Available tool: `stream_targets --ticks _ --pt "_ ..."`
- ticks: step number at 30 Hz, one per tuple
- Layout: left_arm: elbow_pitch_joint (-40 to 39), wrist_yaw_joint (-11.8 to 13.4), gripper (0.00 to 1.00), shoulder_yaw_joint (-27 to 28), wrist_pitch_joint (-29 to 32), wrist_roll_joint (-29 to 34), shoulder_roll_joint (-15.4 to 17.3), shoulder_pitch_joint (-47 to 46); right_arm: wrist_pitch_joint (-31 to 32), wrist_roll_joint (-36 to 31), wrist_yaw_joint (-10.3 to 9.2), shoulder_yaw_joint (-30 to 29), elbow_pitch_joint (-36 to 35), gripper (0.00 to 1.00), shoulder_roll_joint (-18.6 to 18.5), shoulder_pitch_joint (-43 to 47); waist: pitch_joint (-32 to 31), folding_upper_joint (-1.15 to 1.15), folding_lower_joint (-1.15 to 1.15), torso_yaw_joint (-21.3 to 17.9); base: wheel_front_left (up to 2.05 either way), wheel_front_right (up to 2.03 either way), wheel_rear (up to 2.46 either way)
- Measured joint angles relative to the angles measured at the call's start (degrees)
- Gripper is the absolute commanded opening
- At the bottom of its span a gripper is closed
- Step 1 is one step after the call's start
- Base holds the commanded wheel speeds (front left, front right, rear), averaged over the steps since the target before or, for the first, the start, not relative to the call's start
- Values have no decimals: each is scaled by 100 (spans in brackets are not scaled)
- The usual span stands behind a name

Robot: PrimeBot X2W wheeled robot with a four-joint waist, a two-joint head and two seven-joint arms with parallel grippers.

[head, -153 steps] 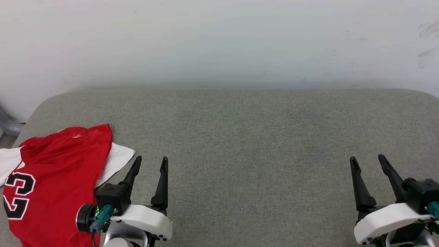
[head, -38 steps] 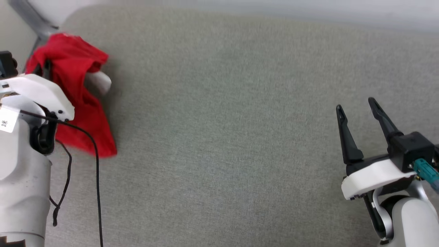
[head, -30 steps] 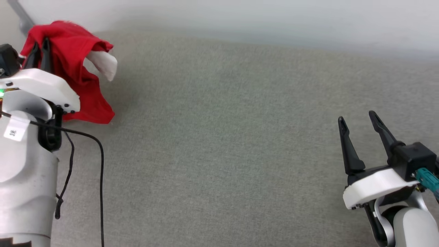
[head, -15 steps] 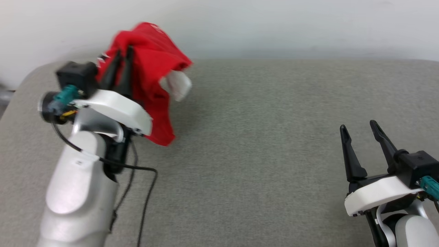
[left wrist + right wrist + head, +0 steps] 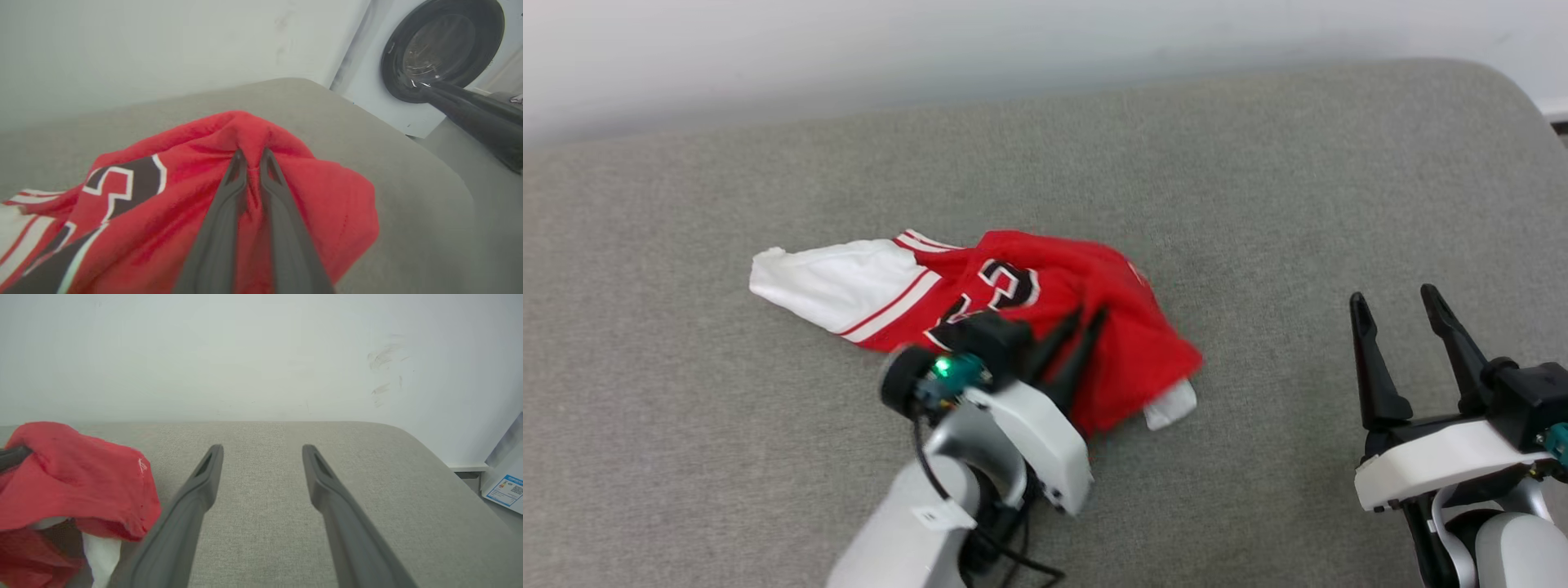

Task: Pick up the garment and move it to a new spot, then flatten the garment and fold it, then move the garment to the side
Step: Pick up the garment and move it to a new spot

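The left gripper (image 5: 1090,315) is pinching a fold of the garment (image 5: 1143,353), its two dark fingers (image 5: 222,228) drawn almost together with only a thin ridge of red cloth (image 5: 253,143) bunching up between and over the tips. From the pinch the fabric is draping down on both sides; the fold is standing up as the highest point of the heap while the rest is lying crumpled on the grey fabric-covered desk (image 5: 727,457). To the robot's left of the grip, part of the black, white-outlined number (image 5: 1006,284) is showing, and beyond it a white sleeve with red stripes (image 5: 837,282) is lying spread toward the left. On the near side a small white edge (image 5: 1172,408) is peeking out from under the red hem. The garment is sitting near the middle of the desk, a little left of centre. The right gripper (image 5: 1393,296) is hovering near the desk's right side with its fingers spread wide, holding nothing and touching nothing, well apart from the shirt. Behind the desk a pale wall (image 5: 931,41) is rising, and off the desk's right end the left wrist view is catching a white washing machine with a dark round door (image 5: 443,45).
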Motion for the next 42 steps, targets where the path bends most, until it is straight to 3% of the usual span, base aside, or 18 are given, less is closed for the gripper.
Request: stream_targets --ticks 11,12,13,14,15,22,26,37,42 --pt "603 -245 0 -1368 318 -152 -73 544 -101 21 1 33 56 100 1 -190 333 0 0 19 0 0 0" --pt "604 -249 29 -1427 289 -171 -73 544 -102 -1 1 22 66 100 1 -189 310 0 1 45 0 0 0" --pt "601 -252 51 -1466 265 -220 -75 547 -101 -41 0 14 71 100 1 -188 278 0 0 70 0 0 0" --pt "592 -253 88 -1504 223 -231 -73 550 -101 -92 1 12 75 100 0 -185 236 0 1 97 0 0 0" --pt "513 -260 100 -1563 107 -234 -57 567 -100 -158 1 3 68 100 2 -157 144 0 0 156 0 0 0" --pt "8 -70 100 -1403 -709 -11 23 580 5 -220 1 -44 51 100 1 63 -262 0 1 387 0 0 0" --pt "-238 213 100 -1146 -1102 52 110 631 62 -242 1 -64 7 100 2 205 -483 0 0 516 0 0 0" --pt "-387 1123 100 7 -1432 -71 605 883 215 -163 1 -163 -73 100 3 538 -870 0 0 693 0 0 0" --pt "-416 1377 100 524 -1526 -180 916 1165 232 12 1 -291 -44 100 2 662 -1023 0 0 694 0 0 0"
